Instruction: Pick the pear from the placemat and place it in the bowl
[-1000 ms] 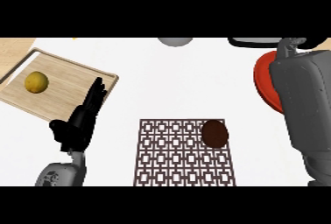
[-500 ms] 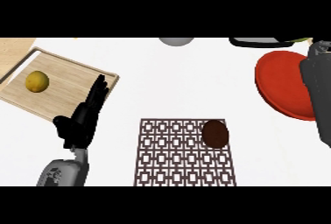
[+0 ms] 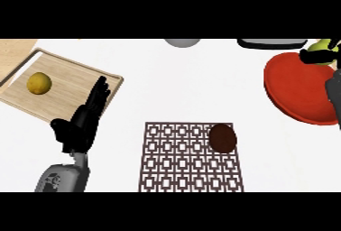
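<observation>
My right hand is at the far right, over the back rim of the red bowl. Its fingers curl round a green-yellow pear, which is partly hidden and cut by the view's edge. A strip of the grey right forearm shows along the right edge. The brown lattice placemat lies at the front centre. A dark brown oval thing sits on its far right corner. Left of the placemat, my left hand rests open with its fingers up.
A wooden cutting board at the left carries a yellow fruit. A grey round thing and a dark flat thing sit along the counter's back edge.
My right arm has swung from over the bowl towards the right edge, uncovering the bowl. The hand with the pear now shows at the bowl's back rim. The left hand has stayed put.
</observation>
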